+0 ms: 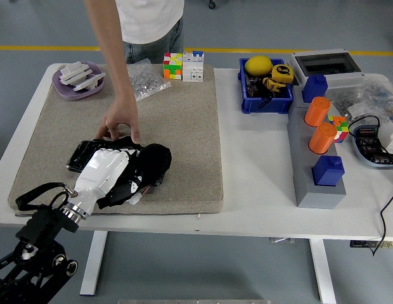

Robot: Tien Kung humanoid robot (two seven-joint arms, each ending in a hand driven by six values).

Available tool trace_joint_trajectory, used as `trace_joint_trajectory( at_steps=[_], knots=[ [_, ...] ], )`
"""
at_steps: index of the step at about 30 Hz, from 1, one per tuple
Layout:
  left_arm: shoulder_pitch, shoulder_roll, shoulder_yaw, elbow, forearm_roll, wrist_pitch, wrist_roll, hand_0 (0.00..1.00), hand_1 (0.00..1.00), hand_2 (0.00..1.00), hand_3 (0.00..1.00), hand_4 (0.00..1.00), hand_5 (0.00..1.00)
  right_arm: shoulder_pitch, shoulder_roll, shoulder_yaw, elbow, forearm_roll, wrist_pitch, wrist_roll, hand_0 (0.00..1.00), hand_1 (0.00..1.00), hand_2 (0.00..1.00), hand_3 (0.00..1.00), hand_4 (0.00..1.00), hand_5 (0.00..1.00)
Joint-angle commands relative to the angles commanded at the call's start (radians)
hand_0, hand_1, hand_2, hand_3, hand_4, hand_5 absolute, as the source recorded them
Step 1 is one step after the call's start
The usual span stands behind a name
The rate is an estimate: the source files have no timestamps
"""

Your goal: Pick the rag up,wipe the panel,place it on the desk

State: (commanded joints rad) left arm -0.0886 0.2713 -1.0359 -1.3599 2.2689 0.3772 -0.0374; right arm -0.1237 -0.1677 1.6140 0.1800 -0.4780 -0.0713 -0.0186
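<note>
The left hand (108, 172) presses the black rag (152, 161) flat-fingered onto the dark panel (79, 155) on the beige mat (184, 126); a person's hand (120, 121) steadies the panel's far edge; wiping looks underway; setting the rag down remains.

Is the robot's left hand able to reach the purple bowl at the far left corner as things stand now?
Probably not right away: the left hand is pressed on the black rag, and the person's hand sits between it and the purple bowl.

White table (260, 183); beige mat (184, 126); blue bin (266, 95).
</note>
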Motion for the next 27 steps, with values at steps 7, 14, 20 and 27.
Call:
trace_joint_trajectory(
  at_steps=[7, 14, 20, 27],
  knots=[
    [0.002, 0.005, -0.062, 0.031, 0.0, -0.006, 0.006, 0.256, 0.317, 0.55, 0.529, 0.473, 0.002, -0.002, 0.0, -0.002, 0.0, 0.003, 0.0, 0.0, 0.754, 0.621, 0.677, 0.614, 0.998, 0.511],
    [0.001, 0.004, -0.105, 0.095, 0.0, -0.004, -0.007, 0.256, 0.316, 0.55, 0.53, 0.48, 0.002, 0.001, 0.002, 0.016, 0.0, -0.012, -0.001, 0.001, 0.754, 0.621, 0.677, 0.615, 0.998, 0.512],
    [0.005, 0.005, -0.144, 0.121, 0.0, -0.001, -0.009, 0.256, 0.318, 0.549, 0.531, 0.483, 0.002, 0.001, 0.001, 0.016, 0.0, -0.011, -0.001, 0.0, 0.754, 0.621, 0.677, 0.615, 0.998, 0.513],
    [0.003, 0.004, -0.181, 0.128, 0.0, 0.003, -0.011, 0.26, 0.318, 0.55, 0.531, 0.485, 0.002, 0.002, 0.001, 0.022, 0.0, -0.016, 0.0, 0.001, 0.754, 0.621, 0.677, 0.614, 0.998, 0.513]
  ],
)
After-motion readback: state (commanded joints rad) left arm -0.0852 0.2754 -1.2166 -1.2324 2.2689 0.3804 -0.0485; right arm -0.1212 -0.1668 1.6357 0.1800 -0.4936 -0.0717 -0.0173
